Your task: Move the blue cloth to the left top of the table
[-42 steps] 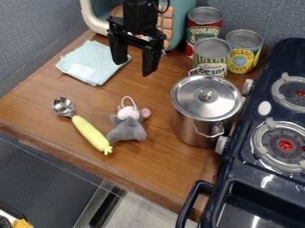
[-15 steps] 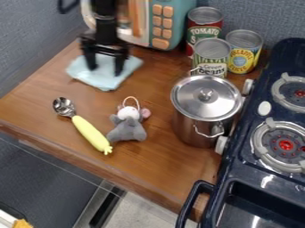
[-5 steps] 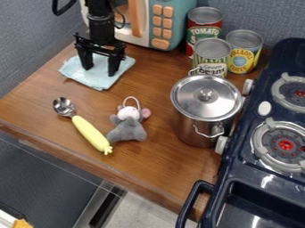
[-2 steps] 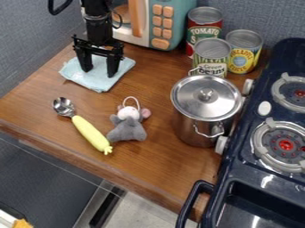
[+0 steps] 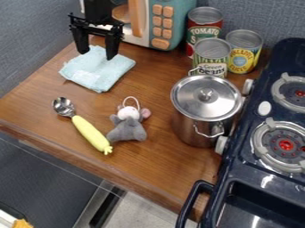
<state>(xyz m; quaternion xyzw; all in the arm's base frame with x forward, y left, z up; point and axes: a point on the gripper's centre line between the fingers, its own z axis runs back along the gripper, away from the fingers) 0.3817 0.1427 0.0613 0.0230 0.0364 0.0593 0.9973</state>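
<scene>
The black two-finger gripper [image 5: 96,51] hangs spread above the pale-blue square cloth [image 5: 97,69] at far left.

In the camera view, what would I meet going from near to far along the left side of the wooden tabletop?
Spoon → blue cloth → toy microwave.
</scene>
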